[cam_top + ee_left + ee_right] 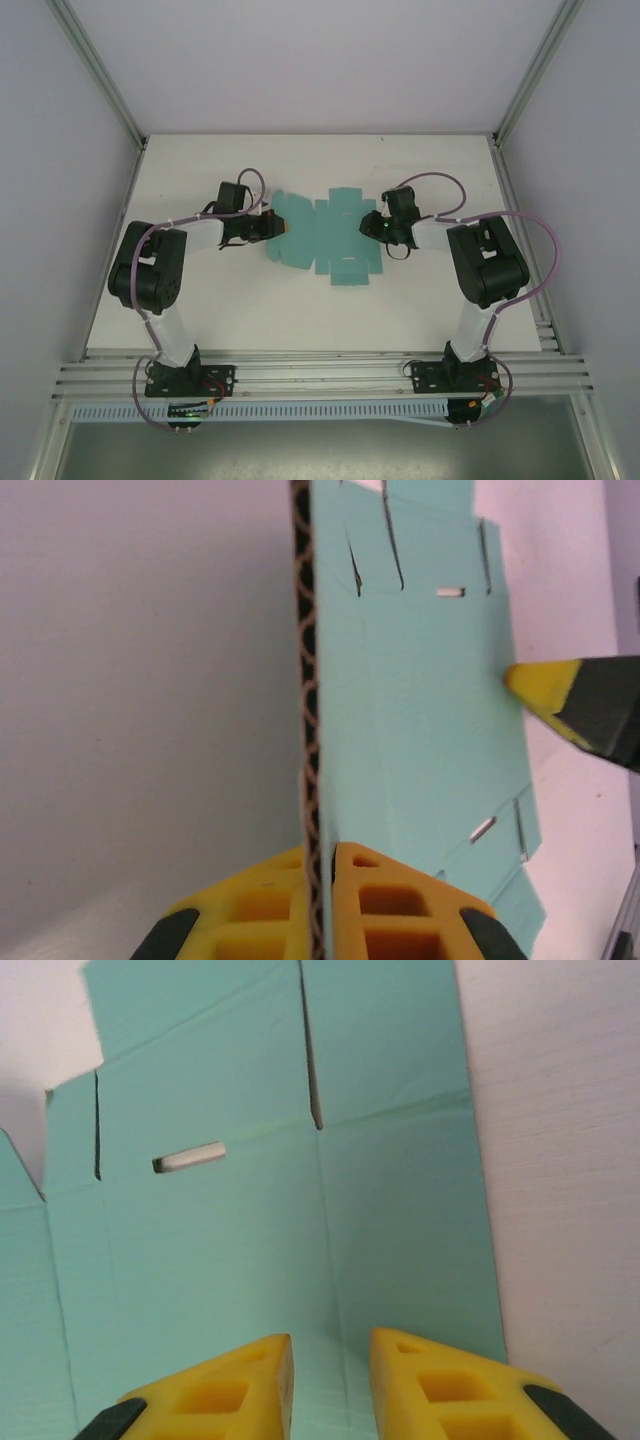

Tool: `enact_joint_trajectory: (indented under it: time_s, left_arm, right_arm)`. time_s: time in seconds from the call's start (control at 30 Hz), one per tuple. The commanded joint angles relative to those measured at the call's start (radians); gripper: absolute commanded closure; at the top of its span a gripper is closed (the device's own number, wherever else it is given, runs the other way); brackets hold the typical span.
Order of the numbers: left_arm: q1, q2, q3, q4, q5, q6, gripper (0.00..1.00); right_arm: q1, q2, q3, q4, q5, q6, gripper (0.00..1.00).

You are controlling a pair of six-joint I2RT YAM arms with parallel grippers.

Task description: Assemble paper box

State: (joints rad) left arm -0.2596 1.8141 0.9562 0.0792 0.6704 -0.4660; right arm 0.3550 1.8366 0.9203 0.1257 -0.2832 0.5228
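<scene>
Blk joint housings (pixel 150 275), white link tubes (pixel 172 335), purple cables (pixel 555 255) alongside; yellow end effector fingers (pixel 215 1390) w/ square cut-outs, blk backs.

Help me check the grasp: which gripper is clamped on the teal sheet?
The left gripper: its jaws are pinched shut on an edge of the paper box. The right gripper has its jaws apart, with flat card showing between them.
</scene>
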Motion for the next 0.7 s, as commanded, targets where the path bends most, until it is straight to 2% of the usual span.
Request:
enact_joint_trajectory:
  time_s: [0.0,0.2,0.23,0.43,0.57,0.67]
  left_arm:
    - [-0.006,-0.087,-0.039,0.098,0.046,0.018,1.00]
    - [-0.007,-0.256,-0.109,0.253,0.127,-0.034,1.00]
    - [-0.006,-0.282,-0.120,0.279,0.144,-0.048,1.00]
    - [-0.007,-0.419,-0.153,0.382,0.247,-0.122,1.00]
    - [-0.006,-0.500,-0.180,0.447,0.289,-0.172,1.00]
    - [-0.007,-0.549,-0.206,0.472,0.298,-0.192,1.00]
  right_arm:
    - [-0.007,-0.044,-0.005,-0.077,-0.044,-0.069,0.63]
    - [-0.075,-0.317,-0.040,-0.076,-0.112,-0.155,0.34]
    - [-0.098,-0.360,-0.055,-0.068,-0.149,-0.167,0.33]
    - [-0.257,-0.541,-0.143,-0.021,-0.427,-0.201,0.30]
    - [-0.317,-0.595,-0.181,0.013,-0.556,-0.207,0.34]
    - [-0.325,-0.613,-0.223,0.111,-0.666,-0.142,0.39]
